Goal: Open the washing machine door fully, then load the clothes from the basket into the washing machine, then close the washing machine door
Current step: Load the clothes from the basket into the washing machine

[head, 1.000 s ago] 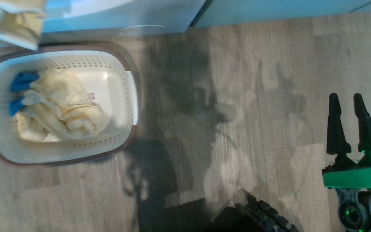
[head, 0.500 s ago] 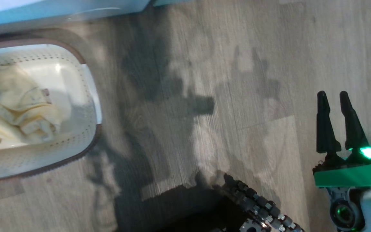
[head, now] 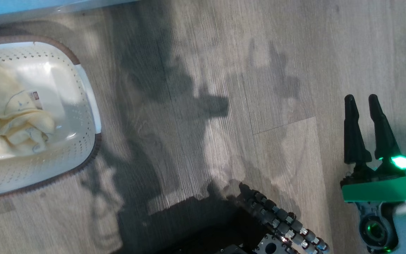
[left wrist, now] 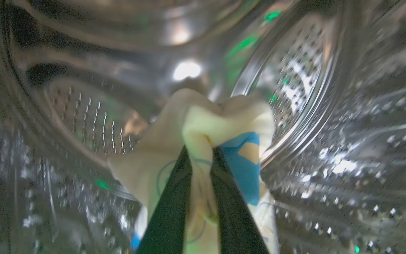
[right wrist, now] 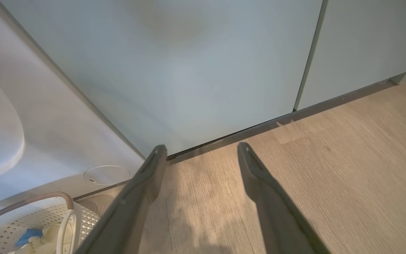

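Observation:
My left gripper (left wrist: pixel 202 151) is shut on a pale yellow garment (left wrist: pixel 220 118) with a blue trim piece. It holds the garment inside the washing machine's steel drum (left wrist: pixel 93 120). The cream basket (head: pixel 86 116) sits on the floor at the left, with more pale yellow clothes (head: pixel 9 116) in it. My right gripper (head: pixel 360 97) hangs open and empty over bare floor, far right of the basket. Its wrist view looks past the gripper (right wrist: pixel 201 148) at the washing machine's white front (right wrist: pixel 30 116) with its round service flap (right wrist: pixel 106 174), and at the basket (right wrist: pixel 30 211). The washing machine door is open.
Pale green cabinets (right wrist: pixel 189 70) stand to the right of the machine, down to a dark plinth line. Grey wood floor (head: pixel 224 70) stretches between basket and right gripper. My base's roller wheel (head: pixel 280 225) shows at the bottom.
The head camera has swung right, so the basket has slid to the picture's left edge and the machine's foot has nearly left the top. The right gripper stays open.

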`<state>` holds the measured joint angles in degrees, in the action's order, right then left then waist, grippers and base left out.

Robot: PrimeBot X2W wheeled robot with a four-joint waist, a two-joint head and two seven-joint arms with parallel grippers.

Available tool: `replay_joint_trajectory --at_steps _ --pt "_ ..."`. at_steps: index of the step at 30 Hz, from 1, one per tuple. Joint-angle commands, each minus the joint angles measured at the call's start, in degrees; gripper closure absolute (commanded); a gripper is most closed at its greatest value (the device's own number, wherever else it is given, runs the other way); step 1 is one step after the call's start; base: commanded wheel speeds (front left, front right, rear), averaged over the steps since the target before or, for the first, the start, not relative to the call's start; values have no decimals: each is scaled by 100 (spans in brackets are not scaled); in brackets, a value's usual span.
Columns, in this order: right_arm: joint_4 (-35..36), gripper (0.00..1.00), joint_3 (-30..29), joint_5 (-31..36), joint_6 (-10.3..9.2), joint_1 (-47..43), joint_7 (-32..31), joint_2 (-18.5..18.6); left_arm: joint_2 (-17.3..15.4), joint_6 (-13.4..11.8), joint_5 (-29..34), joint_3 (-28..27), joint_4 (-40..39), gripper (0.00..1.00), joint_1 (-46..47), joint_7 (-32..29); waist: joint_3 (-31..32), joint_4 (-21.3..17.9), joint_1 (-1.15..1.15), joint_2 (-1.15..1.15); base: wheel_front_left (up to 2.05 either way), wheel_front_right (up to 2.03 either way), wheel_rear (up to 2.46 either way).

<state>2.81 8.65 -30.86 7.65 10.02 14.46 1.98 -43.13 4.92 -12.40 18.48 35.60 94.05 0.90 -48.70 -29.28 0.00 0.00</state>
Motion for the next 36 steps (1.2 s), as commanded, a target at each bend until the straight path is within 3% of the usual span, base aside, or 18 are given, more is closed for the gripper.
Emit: replay_joint_trajectory --at_steps 1,7,8,10,18,26,36 --pt "160 0 55 -38 -16 -17 53 89 -168 33 -127 -115 26 100 49 -178 -20 33 0 0 0 0 0" --pt "158 0 26 -18 -16 41 53 89 -73 3 -436 -197 420 100 -59 -700 -54 114 0 0 0 0 0" --pt "155 0 15 -11 -16 48 53 89 -59 -8 -490 -214 472 83 -96 -799 -51 128 0 0 0 0 0" --pt "149 0 -9 8 -16 61 53 89 -29 -18 -580 -235 510 0 -163 -946 -46 161 0 0 0 0 0" --pt "140 0 -79 79 -16 130 53 89 62 -88 -866 -336 429 0 -456 -1159 9 280 0 0 0 0 0" --pt "118 0 -163 192 -16 172 53 89 220 -152 -1186 -456 99 0 -1005 -980 184 451 0 0 0 0 0" --pt "138 0 -433 396 -16 83 53 89 320 -495 -1410 -640 -1297 0 -2407 -298 537 769 0 0 0 0 0"
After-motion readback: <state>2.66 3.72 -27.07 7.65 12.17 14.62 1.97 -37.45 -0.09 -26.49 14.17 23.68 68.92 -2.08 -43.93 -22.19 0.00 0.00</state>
